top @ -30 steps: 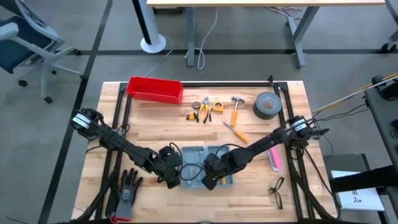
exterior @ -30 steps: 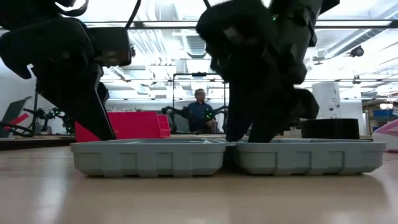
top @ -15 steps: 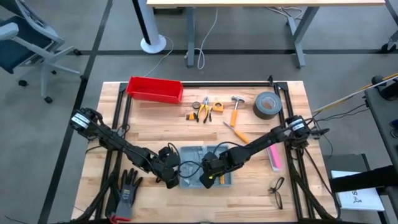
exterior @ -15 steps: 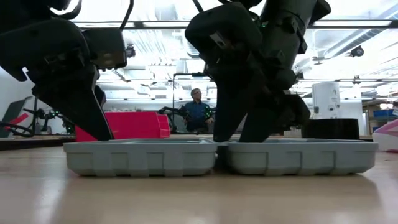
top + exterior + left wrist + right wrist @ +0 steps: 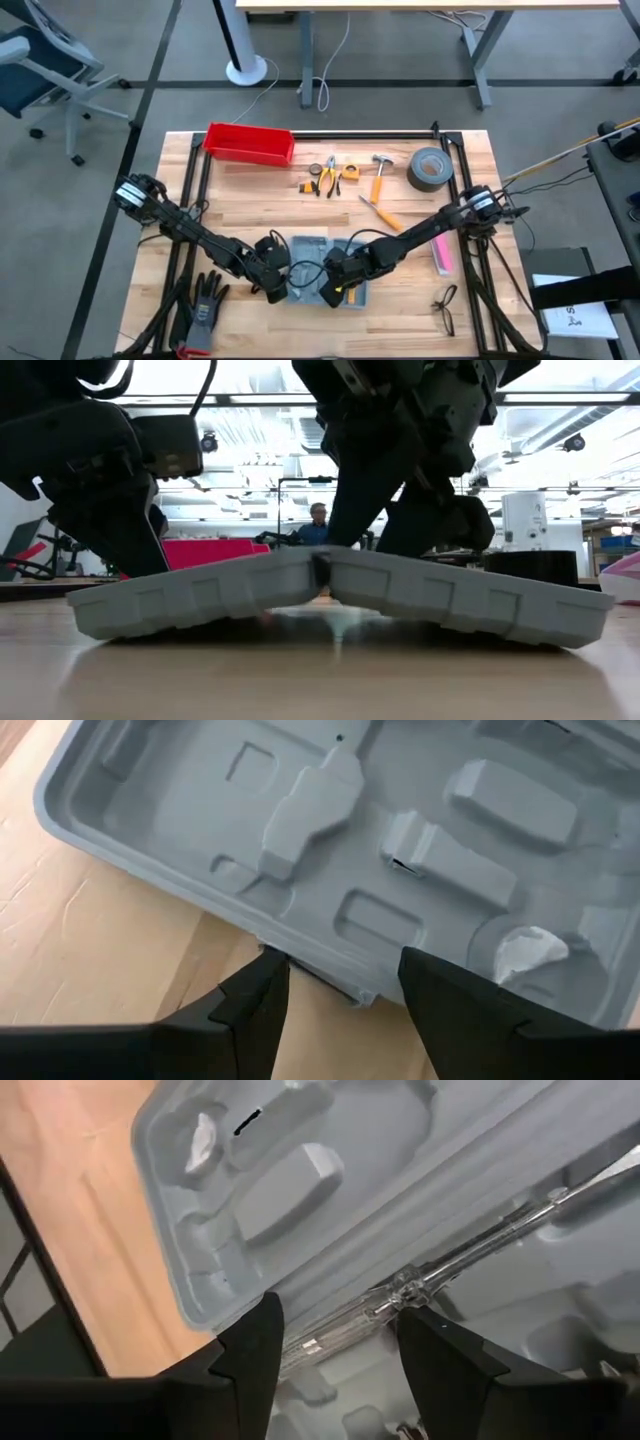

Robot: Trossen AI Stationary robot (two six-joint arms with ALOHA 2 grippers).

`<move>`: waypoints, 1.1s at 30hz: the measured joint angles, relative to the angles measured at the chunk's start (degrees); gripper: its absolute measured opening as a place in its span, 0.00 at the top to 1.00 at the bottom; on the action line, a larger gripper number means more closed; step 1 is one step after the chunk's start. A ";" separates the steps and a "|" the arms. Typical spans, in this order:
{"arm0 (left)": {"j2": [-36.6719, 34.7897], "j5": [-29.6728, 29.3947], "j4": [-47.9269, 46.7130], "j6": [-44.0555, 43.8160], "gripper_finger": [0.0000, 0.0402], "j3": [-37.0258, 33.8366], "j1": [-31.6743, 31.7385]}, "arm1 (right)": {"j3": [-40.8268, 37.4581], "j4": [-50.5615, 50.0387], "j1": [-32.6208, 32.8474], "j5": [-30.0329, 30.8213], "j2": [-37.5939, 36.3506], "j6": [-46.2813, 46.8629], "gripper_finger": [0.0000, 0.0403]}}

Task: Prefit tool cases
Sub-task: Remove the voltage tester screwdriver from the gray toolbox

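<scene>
The grey tool case (image 5: 322,268) lies opened near the table's front middle. In the low view its two halves stand like a tent. The hinge (image 5: 322,563) is raised, and the outer edges of the left half (image 5: 180,598) and the right half (image 5: 480,603) rest on the wood. My left gripper (image 5: 283,282) is at the case's left edge, part open around its rim. My right gripper (image 5: 336,286) comes down over the middle, open around the hinge ridge. The moulded slots that show are bare but for a few tools. My left gripper has the latch tab (image 5: 322,976) on the left half's outer rim between its two fingers. The fingers slant down from the table's left side and stand across the tab. That rim stays on the table. My right gripper straddles the hinge ridge (image 5: 345,1318) near one end of it, with one finger (image 5: 250,1355) in each half. It slants down from the table's right, and the fingers lie across the hinge line. The hinge is lifted clear while both outer edges stay on the table.
A red bin (image 5: 248,143) stands at the far left. Pliers (image 5: 328,173), a hammer (image 5: 380,176), a tape roll (image 5: 430,168) and a screwdriver (image 5: 380,212) lie beyond the case. Gloves (image 5: 207,303) lie front left and glasses (image 5: 445,308) front right. A person (image 5: 318,526) sits beyond the table.
The case lay flat with both halves level. My right gripper has drawn the hinge up, so the halves now slope down from it like a tent, their outer edges staying on the wood. The case has also come a little toward the table's near edge.
</scene>
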 joint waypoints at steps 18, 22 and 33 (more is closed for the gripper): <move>0.02 0.78 1.04 0.61 0.51 0.76 -0.14 | 0.20 -3.83 -0.15 0.94 -1.25 -2.11 0.58; 0.02 0.73 0.96 0.57 0.51 0.76 -0.14 | 2.19 -4.07 -0.13 0.75 -1.25 -5.38 0.59; 0.00 1.96 2.02 -0.45 0.51 0.74 -0.14 | 4.29 -4.79 -3.27 -0.87 -0.46 -12.85 0.58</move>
